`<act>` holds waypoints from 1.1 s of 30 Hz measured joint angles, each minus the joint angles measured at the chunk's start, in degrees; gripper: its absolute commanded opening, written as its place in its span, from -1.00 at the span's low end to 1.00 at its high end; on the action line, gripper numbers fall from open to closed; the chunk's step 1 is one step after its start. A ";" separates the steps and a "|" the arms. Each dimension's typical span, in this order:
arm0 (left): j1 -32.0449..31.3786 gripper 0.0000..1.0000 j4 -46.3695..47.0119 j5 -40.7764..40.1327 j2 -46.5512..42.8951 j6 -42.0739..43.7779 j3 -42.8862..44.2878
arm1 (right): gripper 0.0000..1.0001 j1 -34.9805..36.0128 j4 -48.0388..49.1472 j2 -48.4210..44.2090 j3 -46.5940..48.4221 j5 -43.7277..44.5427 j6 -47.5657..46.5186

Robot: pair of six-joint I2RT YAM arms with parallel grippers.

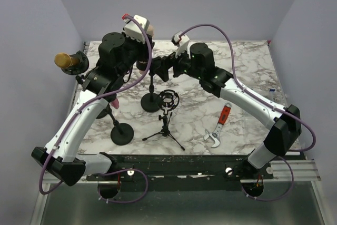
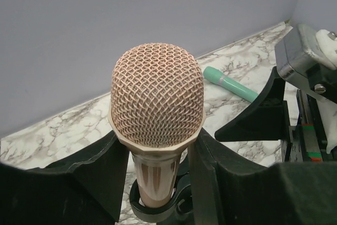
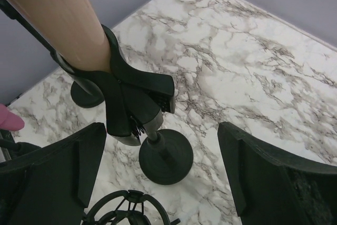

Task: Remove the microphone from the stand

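A rose-gold microphone (image 2: 157,101) with a mesh head sits tilted in the black clip (image 2: 158,204) of its stand. My left gripper (image 2: 156,148) is shut on the microphone just under the head, one black finger (image 2: 79,183) pressing on each side. From above, the microphone (image 1: 142,66) shows over the stand's pole (image 1: 152,85) and round base (image 1: 151,102), with the left gripper (image 1: 143,46) over it. My right gripper (image 3: 163,175) stands open, the clip (image 3: 131,98) and pole (image 3: 156,142) between its wide-apart fingers without touching them. The right gripper (image 1: 159,68) is right beside the clip.
A gold microphone (image 1: 66,60) stands at the far left and a pink one (image 1: 115,103) on a round-based stand (image 1: 122,133). A tripod with a shock mount (image 1: 168,101) is just in front. A red-handled wrench (image 1: 221,122) lies to the right. A green microphone (image 2: 231,85) lies near the back wall.
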 measured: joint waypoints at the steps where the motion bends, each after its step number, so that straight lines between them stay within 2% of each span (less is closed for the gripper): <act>1: 0.04 -1.00 -0.02 0.31 -0.26 0.07 -0.20 | 0.91 0.00 0.22 0.11 -0.09 -0.68 -0.48; 4: 0.02 -1.00 1.27 1.55 -2.14 0.81 -2.75 | 0.92 -0.42 1.88 0.00 -1.03 -3.32 -1.92; 8: 0.04 -1.00 2.91 3.19 -5.05 1.46 -5.97 | 0.93 -1.88 4.98 -0.50 -3.26 -11.28 -4.07; 14: 0.04 -1.00 3.58 4.20 -5.77 1.86 -6.82 | 0.92 -3.54 7.26 0.02 -3.39 -20.48 -7.34; 19: 0.02 -1.00 3.93 4.59 -5.84 2.10 -7.02 | 0.83 -3.58 8.92 2.08 -2.25 -25.68 -8.35; 21: 0.02 -1.00 3.98 4.72 -5.84 2.10 -7.02 | 0.66 -3.58 9.38 3.50 -1.25 -27.26 -8.44; 22: 0.04 -1.00 3.98 4.81 -5.84 2.10 -7.04 | 0.49 -3.58 9.49 4.24 -0.70 -27.89 -8.46; 23: 0.02 -1.00 3.98 4.87 -5.84 2.10 -7.04 | 0.20 -3.58 9.84 4.98 -0.26 -28.37 -8.41; 25: 0.04 -1.00 3.96 5.01 -5.84 2.16 -7.08 | -0.54 -3.58 10.23 6.25 0.48 -28.74 -8.70; 26: 0.04 -1.00 3.91 5.05 -5.86 2.19 -7.13 | -0.97 -3.72 10.56 6.80 0.85 -29.05 -8.85; 33: 0.02 -1.00 4.17 5.46 -5.97 2.29 -7.13 | -0.99 -3.96 11.08 7.80 1.36 -29.27 -9.07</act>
